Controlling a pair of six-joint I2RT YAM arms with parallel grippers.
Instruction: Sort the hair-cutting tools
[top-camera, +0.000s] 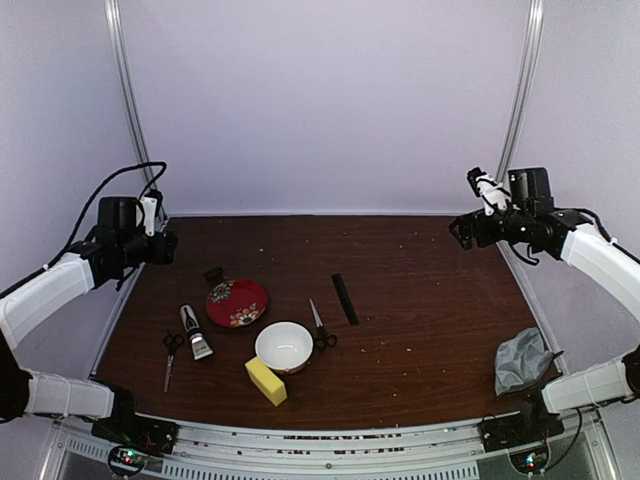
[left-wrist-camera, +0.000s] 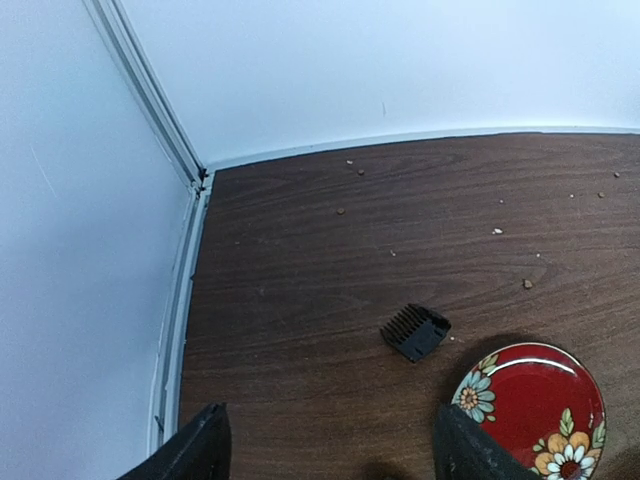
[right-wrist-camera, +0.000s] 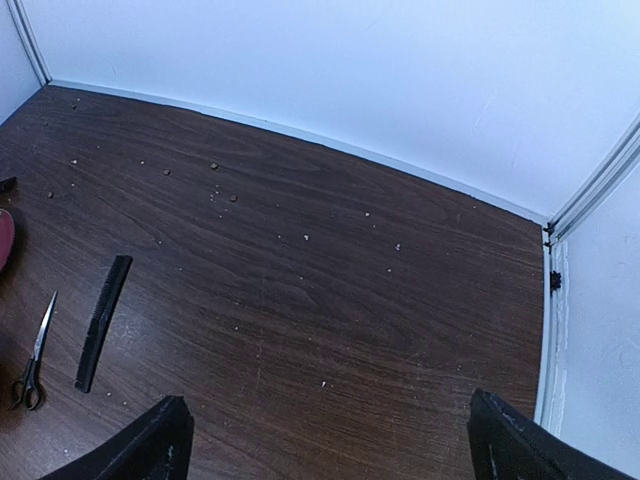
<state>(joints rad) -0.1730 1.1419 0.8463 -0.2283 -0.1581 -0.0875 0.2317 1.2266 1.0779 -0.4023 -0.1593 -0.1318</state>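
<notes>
- The left end effector (left-wrist-camera: 330, 452) hangs above the far-left corner of the tabletop (top-camera: 420, 330). Its jaws are spread and nothing is between them.
- The right end effector (right-wrist-camera: 335, 445) hangs above the far-right corner, also released wide and carrying nothing.
- The comb (top-camera: 345, 298) lies flat near the middle of the tabletop, apart from everything else. Its long axis runs from far to near, with the near end leaning slightly to the right.
- One pair of scissors (top-camera: 320, 327) lies just right of the white bowl (top-camera: 284, 346). The blades are closed, with the tips pointing toward the far wall and the black handles toward the near edge.
- The other scissors (top-camera: 171, 358) lie on the left side of the tabletop. Their handles are at the far end and the blades point toward the near edge.
- The clipper (top-camera: 194, 332) lies just right of those scissors and left of the bowl. Its long axis also runs from far to near, with the black body at the far end and the wider silver end facing the near edge.
- The red plate (top-camera: 237, 302) sits behind the bowl, and a small black toothed guard (left-wrist-camera: 415, 331) lies just beyond its far-left rim.
- A yellow sponge (top-camera: 265, 381) rests against the near side of the bowl.
- A grey crumpled bag (top-camera: 522, 360) sits at the right edge.
</notes>
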